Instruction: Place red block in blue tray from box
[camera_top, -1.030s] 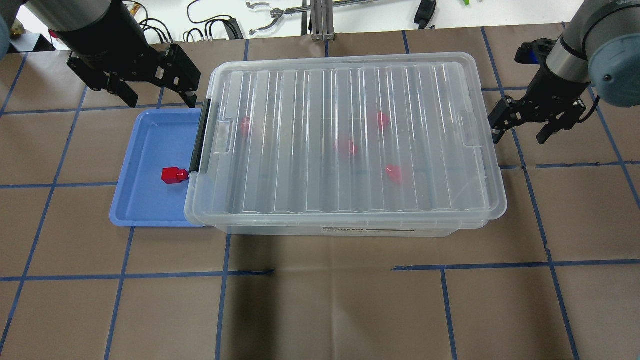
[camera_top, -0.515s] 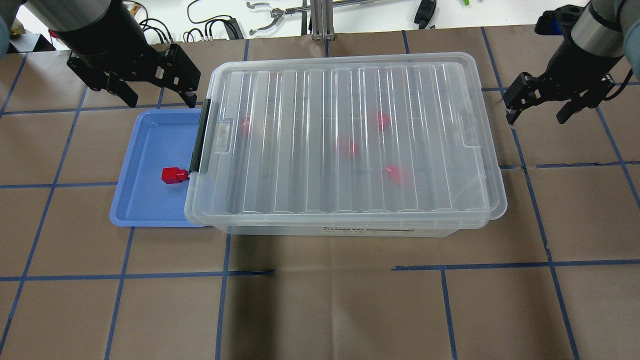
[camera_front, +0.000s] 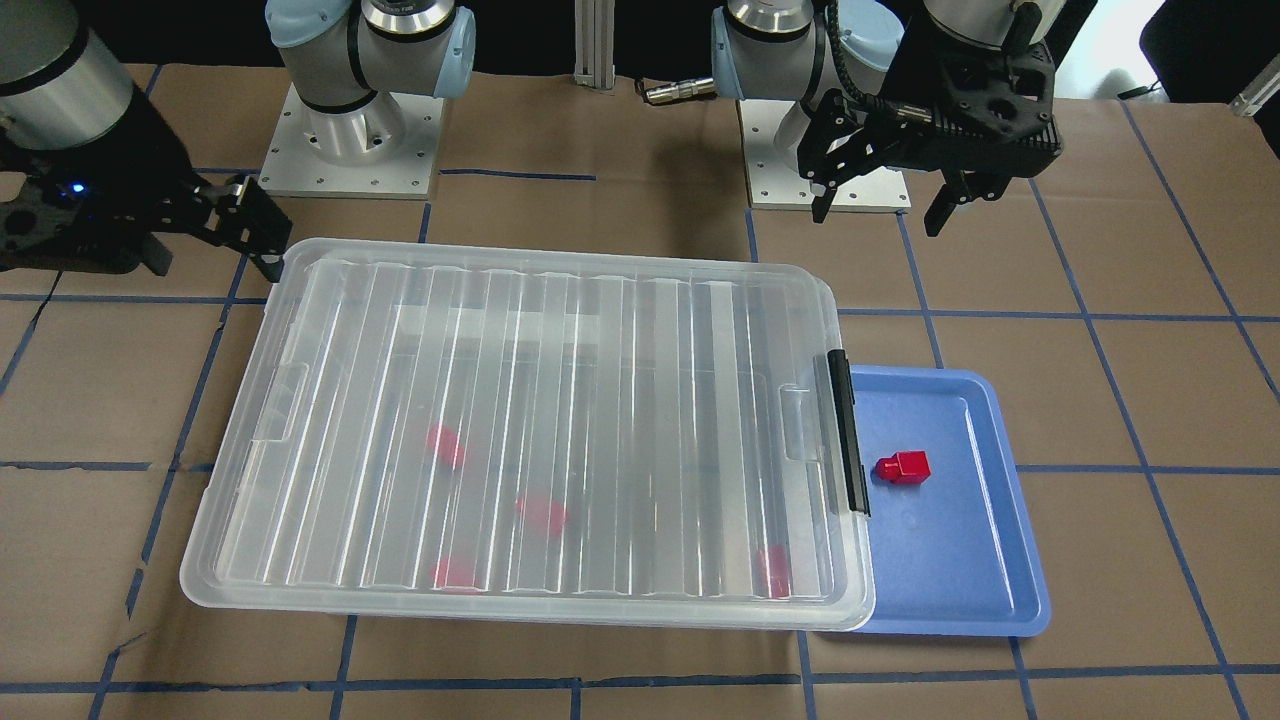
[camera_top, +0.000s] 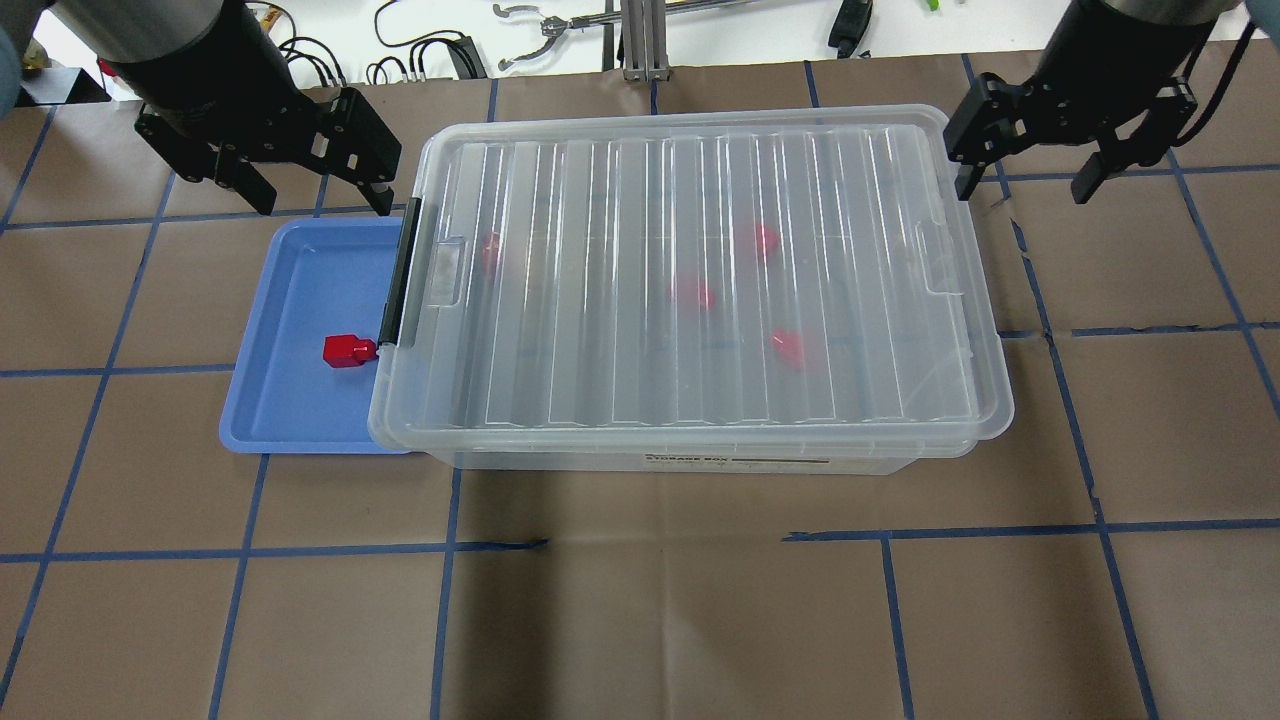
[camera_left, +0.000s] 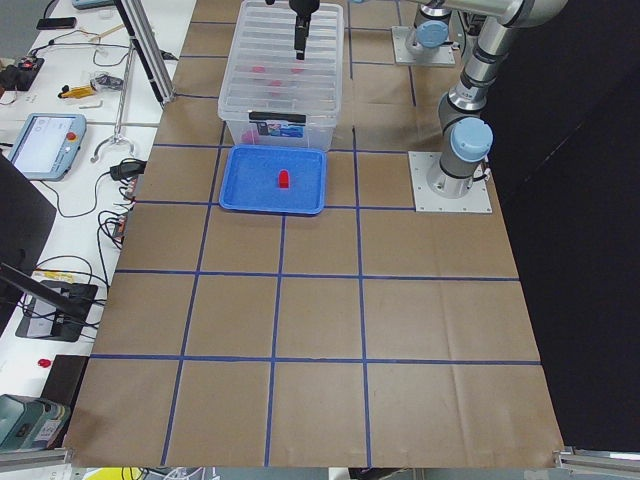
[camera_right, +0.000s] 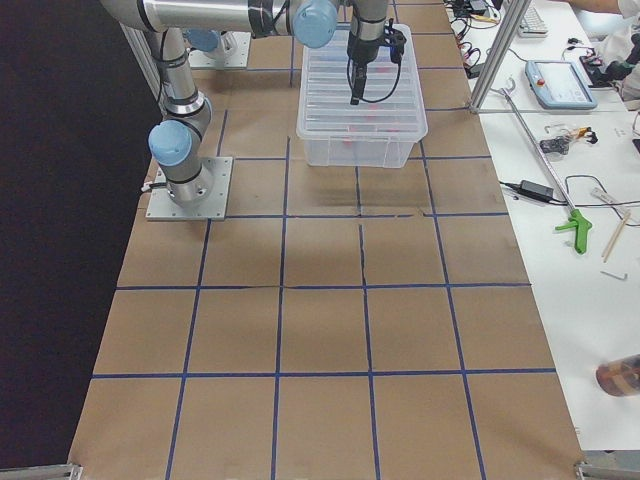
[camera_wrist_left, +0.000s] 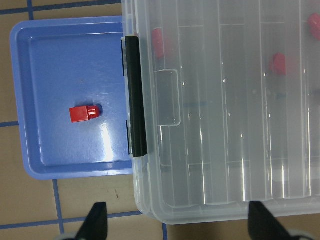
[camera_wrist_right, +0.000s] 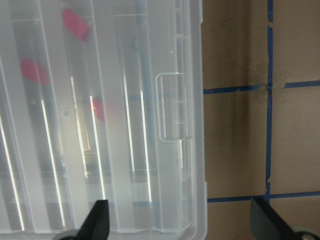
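Right arm swung toward 12 o'clock; both arms' jaws gape empty. Red block lies in blue tray: seemingly done.

Left gripper: at 10 o'clock in the overhead view, fingers pointing down, jaws spread wide, empty. Right gripper: at 2 o'clock, identical pose, empty.

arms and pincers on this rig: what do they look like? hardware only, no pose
The left arm and right arm are silver-grey metal tubes with pale blue joint caps. The left pincer and right pincer are matte black, blocky housings, each with two slim fingers. A black cable curves along the left wrist. A small blue light glows on the right pincer's housing.
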